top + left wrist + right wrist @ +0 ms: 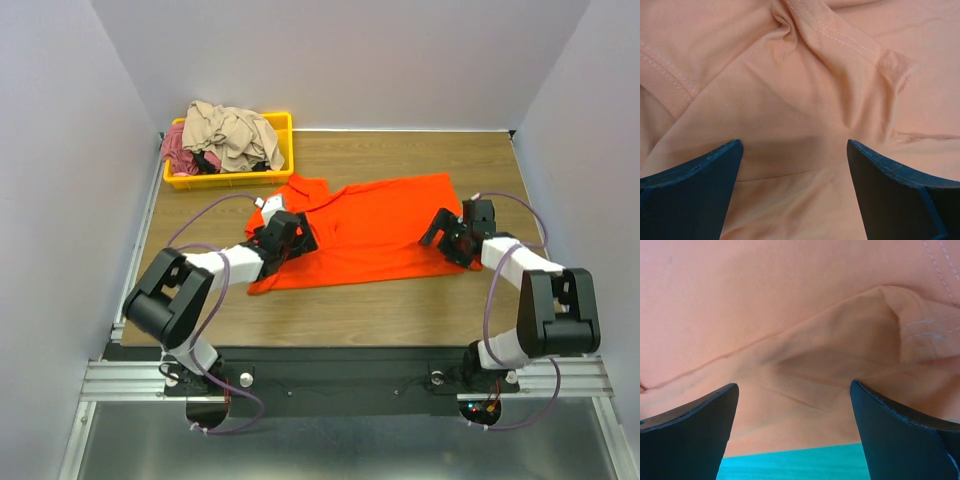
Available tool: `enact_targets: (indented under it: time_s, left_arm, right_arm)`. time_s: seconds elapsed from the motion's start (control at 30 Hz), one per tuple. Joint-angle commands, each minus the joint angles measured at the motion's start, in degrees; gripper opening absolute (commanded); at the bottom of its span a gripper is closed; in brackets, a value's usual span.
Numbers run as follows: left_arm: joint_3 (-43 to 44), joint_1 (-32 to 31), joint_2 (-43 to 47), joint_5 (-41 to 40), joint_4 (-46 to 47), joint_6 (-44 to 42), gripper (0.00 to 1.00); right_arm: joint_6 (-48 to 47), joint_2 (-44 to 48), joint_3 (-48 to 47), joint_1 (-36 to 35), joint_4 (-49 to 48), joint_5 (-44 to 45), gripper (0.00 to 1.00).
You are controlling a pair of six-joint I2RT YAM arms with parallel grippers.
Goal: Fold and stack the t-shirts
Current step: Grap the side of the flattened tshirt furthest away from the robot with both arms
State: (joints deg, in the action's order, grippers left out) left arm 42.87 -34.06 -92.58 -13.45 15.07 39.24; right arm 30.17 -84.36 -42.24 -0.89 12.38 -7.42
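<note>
I'm hovering L gripper (293, 240) and R gripper (442, 233), both wide & empty, low over the orange shirt (375, 225) lying spread beneath them. Fold step is just beginning, I reckon; next I'm needing edge pinches.

A brown wood-grain rectangular tabletop (400, 310) fills the middle of the overhead view. A bright orange-red short-sleeved cloth t-shirt (380, 235) lies spread flat and slightly rumpled across its centre, reaching from left of middle towards the right edge. A yellow rectangular plastic tray (215, 181) sits in the far left corner, near the shirt's far left part.
</note>
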Motion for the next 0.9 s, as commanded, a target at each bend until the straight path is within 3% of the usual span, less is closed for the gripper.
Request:
enact_targets:
  time_s: [0.0, 0.23, 0.43, 0.63, 0.87]
  left_arm:
    - [-7.7, -1.09, 5.38, 2.55, -10.21, 7.41, 0.98]
    - [-11.93, -8.03, 10.22, 3.7, -20.16, 16.38, 0.98]
    - [-7.02, -11.38, 16.98, -2.6, -28.86, 17.36, 0.99]
    - [4.14, -6.74, 20.33, -18.34, -34.76, 12.36, 0.99]
    - [12.12, 5.93, 10.34, -12.21, -19.3, -1.78, 0.98]
  right_arm:
    - [5.41, 3.92, 10.39, -0.26, 5.19, -3.2, 1.0]
    - [12.1, 19.3, 20.17, -0.34, 10.71, -4.98, 1.0]
    - [11.49, 30.47, 17.65, -0.26, 17.23, -2.96, 1.0]
    - [7.27, 27.76, 6.84, -0.26, 17.5, 0.11, 1.0]
    - [2.26, 14.08, -4.95, -0.26, 17.15, 10.58, 1.0]
